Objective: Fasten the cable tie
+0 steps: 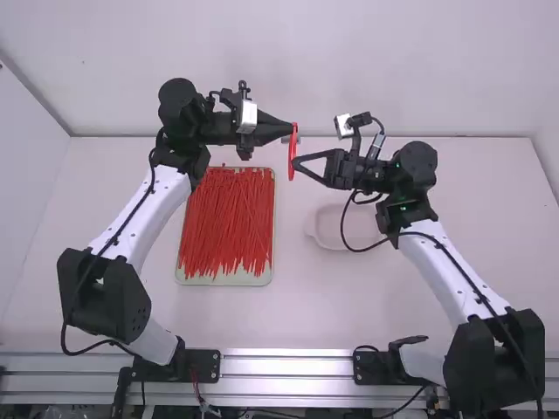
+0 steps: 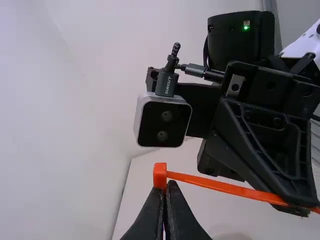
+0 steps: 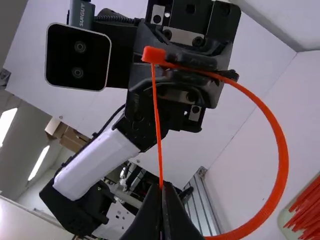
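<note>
Cable tie (image 3: 280, 150), orange-red, bent into a loop, head end pinched in left claw (image 2: 164, 186), tail pinched in right claw (image 3: 161, 188)

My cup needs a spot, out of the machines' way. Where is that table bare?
Bare: the table at its front middle, between the tray and the right arm, and its back right corner. Crowded: farther back, where the left gripper and right gripper hold the cable tie, with a white dish near the tray.
</note>
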### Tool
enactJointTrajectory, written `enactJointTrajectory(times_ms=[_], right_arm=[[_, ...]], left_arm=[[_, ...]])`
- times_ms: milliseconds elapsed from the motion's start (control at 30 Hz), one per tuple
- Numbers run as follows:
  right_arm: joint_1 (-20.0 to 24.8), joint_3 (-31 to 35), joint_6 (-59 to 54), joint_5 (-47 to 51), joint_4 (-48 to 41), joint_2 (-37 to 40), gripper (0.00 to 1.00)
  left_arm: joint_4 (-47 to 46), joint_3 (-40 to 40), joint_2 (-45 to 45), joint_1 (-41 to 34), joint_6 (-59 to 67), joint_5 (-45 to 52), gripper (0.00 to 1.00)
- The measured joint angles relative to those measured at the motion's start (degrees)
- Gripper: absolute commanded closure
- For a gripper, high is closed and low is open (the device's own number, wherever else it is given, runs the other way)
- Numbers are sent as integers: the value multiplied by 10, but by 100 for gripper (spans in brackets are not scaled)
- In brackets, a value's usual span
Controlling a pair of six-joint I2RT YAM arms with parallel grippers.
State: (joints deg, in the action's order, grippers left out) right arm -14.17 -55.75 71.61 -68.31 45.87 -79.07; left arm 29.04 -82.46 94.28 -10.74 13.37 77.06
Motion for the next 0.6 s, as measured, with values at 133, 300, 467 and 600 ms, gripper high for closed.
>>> enactJointTrajectory(times_ms=[133, 300, 467, 600], right_arm=[[0, 0, 0, 3, 0, 0, 100], [7, 0, 0, 3, 1, 0, 100], [7, 0, 0, 8, 1, 0, 100], [7, 0, 7, 9, 26, 0, 100]], left_arm=[[0, 0, 0, 0, 0, 0, 98], [-2, 0, 0, 0, 0, 3, 98], [-3, 0, 0, -4, 0, 2, 98], [-5, 0, 0, -9, 0, 3, 98]])
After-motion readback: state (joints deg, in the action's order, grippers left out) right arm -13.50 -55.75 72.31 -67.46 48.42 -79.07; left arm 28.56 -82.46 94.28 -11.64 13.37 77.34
